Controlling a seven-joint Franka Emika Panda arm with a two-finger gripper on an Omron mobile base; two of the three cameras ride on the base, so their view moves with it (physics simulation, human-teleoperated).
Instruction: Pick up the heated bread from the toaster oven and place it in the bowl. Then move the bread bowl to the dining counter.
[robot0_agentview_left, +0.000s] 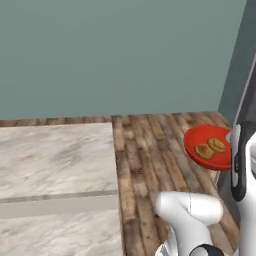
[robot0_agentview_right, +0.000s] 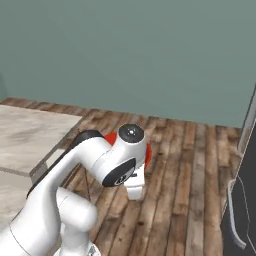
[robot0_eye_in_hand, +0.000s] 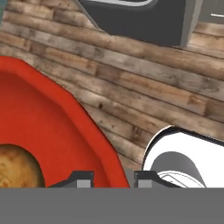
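The red bowl (robot0_agentview_left: 196, 140) hangs above the wooden floor at the right, with two round browned pieces of bread (robot0_agentview_left: 204, 150) lying in it. In the hand view the bowl (robot0_eye_in_hand: 48, 122) takes up the left side with one bread piece (robot0_eye_in_hand: 17, 168) at the bottom left. My gripper (robot0_eye_in_hand: 113, 180) is shut on the bowl's rim, one finger inside the rim and one outside. From the right base view, red slivers of the bowl (robot0_agentview_right: 148, 153) peek out behind my wrist. The toaster oven is out of view.
A beige marble-look counter (robot0_agentview_left: 55, 165) fills the left, with a step across it; I cannot tell whether it is the dining counter. Wooden floor (robot0_agentview_left: 150, 150) lies between it and a dark appliance (robot0_agentview_right: 240, 210) at the right. A teal wall (robot0_agentview_left: 115, 50) stands behind.
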